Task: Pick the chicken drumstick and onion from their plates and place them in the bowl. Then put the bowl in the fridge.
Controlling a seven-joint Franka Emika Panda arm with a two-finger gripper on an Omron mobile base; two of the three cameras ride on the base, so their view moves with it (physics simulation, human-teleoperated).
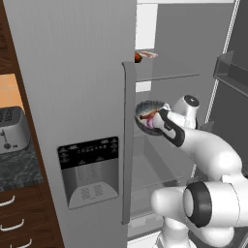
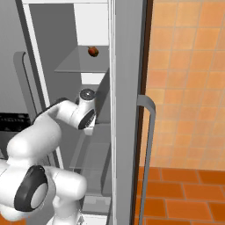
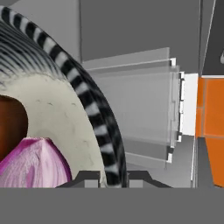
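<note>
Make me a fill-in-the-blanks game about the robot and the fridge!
1. The gripper is shut on the rim of the ____.
2. The purple onion lies ____ the bowl, beside the chicken drumstick.
3. The fridge door on the robot's right stands ____.
4. The drinks dispenser panel is on the fridge door that is ____.

Missing words: bowl; inside; open; closed

Orange tiled wall [image 2: 189, 79], brown wooden drawers [image 1: 24, 227], toaster [image 1: 12, 128] on dark counter [image 1: 19, 167].
</note>
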